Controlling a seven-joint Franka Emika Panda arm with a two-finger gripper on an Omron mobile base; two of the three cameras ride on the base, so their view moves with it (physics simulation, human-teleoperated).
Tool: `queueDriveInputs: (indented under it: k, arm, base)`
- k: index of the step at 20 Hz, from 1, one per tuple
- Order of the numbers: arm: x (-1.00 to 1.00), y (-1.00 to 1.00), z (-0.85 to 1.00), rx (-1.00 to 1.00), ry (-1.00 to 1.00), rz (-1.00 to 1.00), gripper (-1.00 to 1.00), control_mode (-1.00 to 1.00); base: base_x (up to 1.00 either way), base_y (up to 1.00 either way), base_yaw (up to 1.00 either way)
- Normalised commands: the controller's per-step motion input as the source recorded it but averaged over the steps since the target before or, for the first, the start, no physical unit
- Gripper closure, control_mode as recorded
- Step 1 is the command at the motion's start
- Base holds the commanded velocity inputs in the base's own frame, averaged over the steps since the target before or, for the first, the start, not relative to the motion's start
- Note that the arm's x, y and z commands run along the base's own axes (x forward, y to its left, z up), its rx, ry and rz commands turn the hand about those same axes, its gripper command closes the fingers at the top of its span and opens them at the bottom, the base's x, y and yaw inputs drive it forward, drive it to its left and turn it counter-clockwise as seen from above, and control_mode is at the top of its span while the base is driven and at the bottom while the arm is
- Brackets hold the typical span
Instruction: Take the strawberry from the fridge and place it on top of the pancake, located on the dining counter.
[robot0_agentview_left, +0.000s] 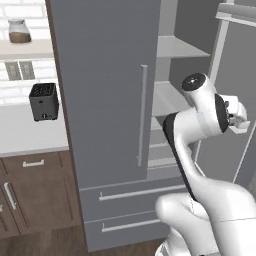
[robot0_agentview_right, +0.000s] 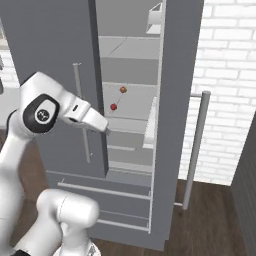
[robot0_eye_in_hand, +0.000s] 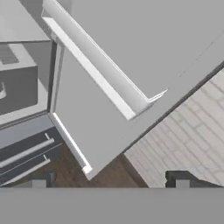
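Nearest us, our white arm bends up in front of the tall matte grey two-door fridge (robot0_agentview_right: 60, 55). Its two-finger gripper (robot0_eye_in_hand: 110, 180) shows in the hand view w/ the two dark fingertips (robot0_eye_in_hand: 40, 179) standing far apart at the bottom edge, so the jaws are wide open and hold nothing. Between those tips we look at the inner face of the fridge's right door (robot0_eye_in_hand: 144, 48), swung open, w/ a long pale door bin (robot0_eye_in_hand: 94, 70) on it; we can't tell if anything is in the bin. A white brick wall (robot0_eye_in_hand: 192, 131) lies past the door edge.

Below, the two wide fridge drawers (robot0_agentview_left: 135, 197) are shut, each w/ a long bar handle. The left door is shut too, w/ its vertical bar handle (robot0_agentview_left: 142, 115).

Further in, thru the open right side, pale shelves (robot0_agentview_right: 130, 102) are stacked. On a middle shelf sits the tiny red strawberry (robot0_agentview_right: 113, 107), apart from the gripper. Just behind and above it is a small brownish round ball (robot0_agentview_right: 123, 90), near but not touching. The other shelves seen look bare.

Farthest left, on a white worktop (robot0_agentview_left: 25, 132) over brown drawer fronts, a black toaster (robot0_agentview_left: 43, 101) stands. A glass jar (robot0_agentview_left: 19, 31) w/ brown contents sits on a shelf above.
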Motion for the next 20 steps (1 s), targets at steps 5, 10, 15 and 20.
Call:
queueDriveInputs:
  k: [5,10,15,20]
  arm:
    - [-0.11,0.76,-0.08,0.25,-0.19,0.13,-1.00,-1.00]
    - [0.07,0.61,0.00,0.24,-0.22,0.20,-1.00,-1.00]
    - [0.37,0.42,0.20,0.04,-0.13,0.21,-1.00,-1.00]
    - [0.39,0.36,0.11,-0.01,0.00,0.26,-1.00,-1.00]
  base:
    - [0.00,0.00,0.00]
    - [0.00,0.00,0.00]
    - [0.00,0.00,0.00]
    - [0.00,0.00,0.00]
